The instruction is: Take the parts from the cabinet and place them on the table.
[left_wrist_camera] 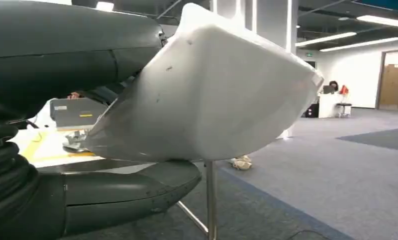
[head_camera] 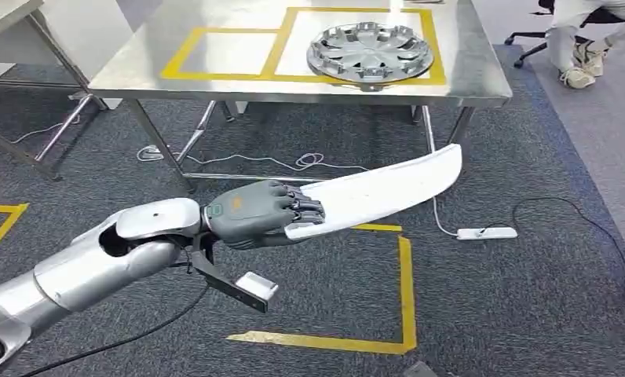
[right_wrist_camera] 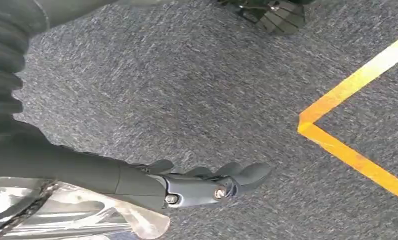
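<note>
The left hand (head_camera: 254,214) is clamped on one end of a long white curved panel (head_camera: 388,188), fingers wrapped over its upper face, and the panel runs out from the hand toward two o'clock, held in the air above the grey carpet (head_camera: 513,306) and short of the steel table (head_camera: 137,63). On that table, inside a yellow-taped rectangle at about twelve o'clock, a silver wheel cover (head_camera: 370,51) lies flat; a second taped rectangle sits just beside it at ten o'clock. In the left wrist view the panel (left_wrist_camera: 212,95) sits between thumb and fingers. The right hand (right_wrist_camera: 207,182) hangs over carpet, holding nothing, fingers slightly curled and apart. A white power strip (head_camera: 487,233) lies on the floor at three o'clock. No writing can be read
</note>
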Available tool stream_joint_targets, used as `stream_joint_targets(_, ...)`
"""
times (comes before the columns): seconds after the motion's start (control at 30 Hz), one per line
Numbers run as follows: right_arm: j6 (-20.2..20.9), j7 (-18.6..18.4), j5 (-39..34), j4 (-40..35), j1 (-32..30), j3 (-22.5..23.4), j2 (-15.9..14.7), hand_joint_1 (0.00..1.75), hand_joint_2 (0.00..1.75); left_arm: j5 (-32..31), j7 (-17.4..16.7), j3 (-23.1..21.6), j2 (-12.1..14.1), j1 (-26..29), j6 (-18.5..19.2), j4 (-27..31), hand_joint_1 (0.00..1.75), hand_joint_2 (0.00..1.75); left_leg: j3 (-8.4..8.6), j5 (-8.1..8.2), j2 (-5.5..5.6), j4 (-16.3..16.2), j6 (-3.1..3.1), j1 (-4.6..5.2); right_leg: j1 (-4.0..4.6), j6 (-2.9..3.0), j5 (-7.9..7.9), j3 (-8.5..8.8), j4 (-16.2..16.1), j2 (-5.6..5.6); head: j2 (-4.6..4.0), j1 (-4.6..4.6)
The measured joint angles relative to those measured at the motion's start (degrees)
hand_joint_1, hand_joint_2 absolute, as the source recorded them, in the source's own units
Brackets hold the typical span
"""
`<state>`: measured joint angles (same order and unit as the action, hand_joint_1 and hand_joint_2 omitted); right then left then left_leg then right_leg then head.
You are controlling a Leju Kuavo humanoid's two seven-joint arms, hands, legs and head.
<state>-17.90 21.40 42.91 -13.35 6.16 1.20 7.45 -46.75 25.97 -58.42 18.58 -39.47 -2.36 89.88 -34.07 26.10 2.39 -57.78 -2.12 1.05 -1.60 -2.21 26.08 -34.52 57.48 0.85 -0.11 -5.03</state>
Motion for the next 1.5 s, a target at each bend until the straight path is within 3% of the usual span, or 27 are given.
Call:
stream_joint_targets(0.07, -0.1, 0.1, 0.0, 0.0, 0.1, 0.1, 0.0, 0.0, 1.75, 0.0, 0.1, 0.1, -0.3, 0.1, 0.0, 0.0, 1.75, 1.75, 2.85, -0.55, 0.03, 3.7, -0.55, -0.6, 0.42, -0.3, 0.16, 0.0, 0.3, -0.17, 0.0, 0.4)
stream_joint_targets(0.17, -0.1, 0.0, 0.0, 0.0, 0.2, 0.3, -0.1, 0.0, 1.75, -0.1, 0.3, -0.2, -0.3, -0.1, 0.0, -0.1, 1.75, 1.75, 4.09, -0.1, -0.17, 4.2, -1.02, -0.95, 0.28, -0.57, 4.0, -6.79, 11.9, -0.21, -0.02, 0.74)
stream_joint_targets(0.23, -0.1, 0.0, 0.0, 0.0, -0.3, 0.3, -0.1, 0.0, 1.75, -0.2, 0.3, -0.3, -0.2, 0.3, 0.1, -0.2, 1.75, 1.75, 5.01, 0.82, -0.11, 4.1, -0.62, -1.07, -0.1, -1.18, 3.99, -10.48, 16.3, -0.33, -0.02, 0.7)
stream_joint_targets(0.33, -0.1, 0.0, 0.0, 0.0, -0.4, 0.4, -0.3, 0.0, 1.75, -0.2, 0.4, -0.5, -0.2, 0.4, 0.2, -0.2, 1.75, 1.75, 6.91, 3.01, 0.12, 2.9, 0.83, -2.01, -0.82, -2.39, -4.17, -6.07, 5.1, -0.48, -0.02, 0.68)
stream_joint_targets(0.37, -0.1, 0.1, 0.0, 0.0, -0.5, 0.5, -0.3, 0.0, 1.75, -0.2, 0.4, -0.5, -0.2, 0.4, 0.2, -0.3, 1.75, 1.75, 7.2, 4.49, 0.06, 2.1, 1.66, -2.2, -1.01, -3.38, -4.3, -3.93, 1.6, -0.1, -0.02, 0.72)
stream_joint_targets(0.4, 0.0, 0.2, 0.0, 0.2, -0.4, 0.5, 0.1, 0.0, 1.75, -0.1, 0.4, -0.4, -0.1, 0.2, 0.2, -0.3, 1.75, 1.75, 6.66, 5.42, 0.21, 1.5, 2.22, -1.77, -1.0, -3.46, -2.51, -2.99, 1.6, 0.38, -0.02, 1.95)
stream_joint_targets(0.43, -0.1, 0.1, 0.0, 0.2, 0.0, 0.5, 0.0, 0.0, 1.75, -0.2, 0.4, -0.4, -0.1, 0.2, 0.3, -0.3, 1.75, 1.75, 6.62, 5.93, 0.24, 1.3, 2.16, -1.7, -1.09, -1.41, -1.65, -3.23, 2.0, 0.35, 0.0, 2.01)
stream_joint_targets(0.47, -0.1, 0.1, 0.0, 0.2, -0.3, 0.7, -0.1, 0.0, 1.75, -0.2, 0.4, -0.4, -0.1, 0.2, 0.3, -0.3, 1.75, 1.75, 6.99, 6.04, 0.29, 1.4, 2.21, -1.59, -0.97, -0.73, -1.05, -3.31, 2.2, 0.27, -0.02, 0.6)
stream_joint_targets(0.57, -0.2, 0.2, 0.0, 0.2, -0.4, 0.8, -0.1, 0.0, 1.75, -0.2, 0.5, -0.4, -0.1, 0.0, 0.2, -0.3, 1.75, 1.75, 7.92, 6.91, -0.64, 0.6, 2.67, -1.9, -0.79, 0.99, 0.73, -1.63, 2.1, 0.33, 0.0, 0.31)
stream_joint_targets(0.6, -0.1, 0.2, 0.0, 0.2, -0.4, 0.8, -0.1, 0.0, 1.75, -0.1, 0.5, -0.3, -0.2, -0.1, 0.1, -0.3, 1.75, 1.75, 6.35, 7.41, -1.45, -2.5, 2.86, -1.89, -0.74, 1.27, 1.33, -0.76, 1.8, 0.31, 0.0, 0.0)
stream_joint_targets(0.7, -0.1, 0.2, 0.0, 0.2, -1.0, 0.9, -0.1, 0.0, 1.75, -0.1, 0.5, -0.6, -0.2, 0.4, 0.2, -0.4, 1.75, 1.75, -4.12, 10.66, -2.01, -17.2, 3.01, -1.89, -0.48, 1.43, 3.4, 2.71, 0.6, 0.05, 0.0, 0.02)
stream_joint_targets(0.73, -0.1, 0.2, 0.0, 0.2, -1.3, 0.9, -0.1, 0.0, 1.75, -0.1, 0.5, -0.8, -0.2, 0.5, 0.2, -0.5, 1.75, 1.75, -6.71, 9.33, -2.01, -18.9, 2.79, -1.87, -0.33, 1.42, 4.21, 4.01, 0.3, 0.01, 0.0, 0.0)
stream_joint_targets(0.8, -0.1, 0.2, 0.0, 0.3, -1.6, 0.9, -0.1, 0.0, 1.75, -0.1, 0.5, -0.9, -0.1, 0.7, 0.2, -0.6, 1.75, 1.75, -8.12, 0.9, -2.01, -14.0, 1.77, -1.56, 0.05, 1.33, 6.12, 7.65, -0.7, 0.05, 0.0, 0.02)
stream_joint_targets(0.87, -0.1, 0.2, 0.0, 0.3, -1.5, 0.9, -0.1, 0.0, 1.75, -0.1, 0.5, -0.9, 0.2, 0.7, 0.2, -0.7, 1.75, 1.75, -7.01, -9.32, -2.06, -3.3, -0.12, -0.72, 0.45, 1.4, 7.85, 11.98, -2.5, -0.03, 0.0, -0.02)
stream_joint_targets(0.93, -0.2, 0.2, -0.1, 0.7, -1.6, 1.0, 0.0, 0.0, 1.75, 0.0, 0.5, -1.3, 0.3, 1.1, 0.2, -1.0, 1.75, 1.75, -5.46, -8.94, -2.37, -4.5, -1.36, 0.28, -0.07, 0.45, 7.84, 14.2, -5.6, 0.05, -0.02, 1.27)
stream_joint_targets(1.0, -0.1, 0.2, 0.0, 0.7, -1.0, 1.0, 0.0, 0.0, 1.75, -0.2, 0.5, -1.1, 0.2, 0.6, 0.3, -1.0, 1.75, 1.75, -2.83, -6.78, -2.2, -2.1, -2.4, 0.67, 0.07, -0.14, 7.51, 17.29, -7.3, -0.55, -0.02, 0.5)
stream_joint_targets(1.07, -0.1, 0.2, 0.0, 0.6, -0.2, 1.0, 0.0, 0.0, 1.75, -0.2, 0.5, -0.8, 0.0, -0.7, 0.2, -0.9, 1.75, 1.75, 3.05, -1.69, -2.25, 5.5, -2.5, -0.48, 0.26, -1.19, 4.85, 12.93, -0.5, -0.61, 0.0, 0.42)
stream_joint_targets(1.1, -0.2, 0.2, -0.1, 0.6, 0.1, 1.0, -0.1, 0.0, 1.75, 0.0, 0.5, -0.8, -0.1, -0.6, 0.2, -1.0, 1.75, 1.75, 3.93, -1.51, -2.15, 5.4, -1.75, -0.53, 0.31, -1.19, 3.44, 9.51, 4.4, -0.58, -0.02, 1.31)
stream_joint_targets(1.13, -0.1, 0.2, 0.0, 0.6, 0.1, 1.1, -0.1, 0.0, 1.75, 0.0, 0.5, -0.9, -0.2, -0.6, 0.2, -1.0, 1.75, 1.75, 4.98, -0.85, -1.76, 6.2, -1.93, -0.55, 0.32, -1.2, 3.67, 6.23, 8.8, -0.55, -0.02, 1.31)
stream_joint_targets(1.2, -0.1, 0.2, 0.0, 0.6, 0.0, 1.1, -0.2, 0.0, 1.75, -0.2, 0.5, -1.2, -0.2, 0.2, 0.3, -1.1, 1.75, 1.75, 8.01, 0.69, -1.53, 7.1, -1.69, -0.53, 0.39, -1.35, 8.13, 1.02, 12.3, -0.57, -0.02, 1.36)
stream_joint_targets(1.27, -0.1, 0.1, 0.0, 0.6, -0.5, 1.1, -0.3, 0.0, 1.75, -0.2, 0.5, -1.3, -0.2, 0.4, 0.3, -1.2, 1.75, 1.75, 11.28, 2.63, -1.27, 7.7, -1.45, -0.52, 0.45, -1.56, 12.39, -2.03, 10.7, -0.62, -0.02, 1.36)
stream_joint_targets(1.3, -0.1, 0.1, -0.1, 0.7, -0.7, 1.1, -0.4, 0.0, 1.75, -0.2, 0.5, -1.3, -0.2, 0.4, 0.3, -1.2, 1.75, 1.75, 13.05, 3.79, -1.22, 7.9, -1.27, -0.48, 0.52, -1.48, 12.62, -2.89, 8.0, -0.63, -0.02, 1.4)
stream_joint_targets(1.33, -0.1, 0.1, 0.0, 0.7, -0.8, 1.1, -0.4, 0.0, 1.75, -0.2, 0.5, -1.3, -0.2, 0.4, 0.3, -1.2, 1.75, 1.75, 14.81, 4.97, -1.23, 7.9, -1.12, -0.4, 0.68, -1.11, 10.06, -3.17, 4.2, -0.62, -0.02, 1.36)
stream_joint_targets(1.37, -0.1, 0.1, 0.0, 0.7, -0.9, 1.1, -0.5, 0.0, 1.75, -0.2, 0.5, -1.4, -0.2, 0.4, 0.3, -1.2, 1.75, 1.75, 16.57, 6.19, -1.29, 8.0, -0.98, -0.31, 0.99, -0.36, 3.72, -3.17, -0.3, -0.62, -0.02, 1.4)
stream_joint_targets(1.4, -0.1, 0.1, -0.1, 0.8, -1.2, 1.1, -0.5, 0.0, 1.75, -0.2, 0.5, -1.5, -0.2, 0.4, 0.3, -1.3, 1.75, 1.75, 17.61, 7.35, -1.3, 8.3, -0.89, -0.54, 1.29, 0.8, -6.76, -2.24, -2.2, -0.21, -0.02, 1.31)
stream_joint_targets(1.47, -0.1, 0.2, -0.1, 0.7, -0.8, 1.1, -0.7, 0.0, 1.75, -0.2, 0.5, -1.5, -0.4, 0.1, 0.4, -1.4, 1.75, 1.75, 18.58, 8.61, -0.94, 8.3, 0.28, -0.74, 1.71, 1.11, -4.61, -1.41, -1.7, -0.19, -0.02, 1.11)
stream_joint_targets(1.5, -0.1, 0.1, -0.1, 0.6, -0.7, 1.1, -0.7, 0.0, 1.75, -0.2, 0.5, -1.3, -0.5, 0.0, 0.3, -1.3, 1.75, 1.75, 19.44, 8.09, -1.06, 8.2, 0.67, -0.68, 1.91, 1.89, -4.28, -1.2, -1.8, -0.03, -0.02, 1.16)
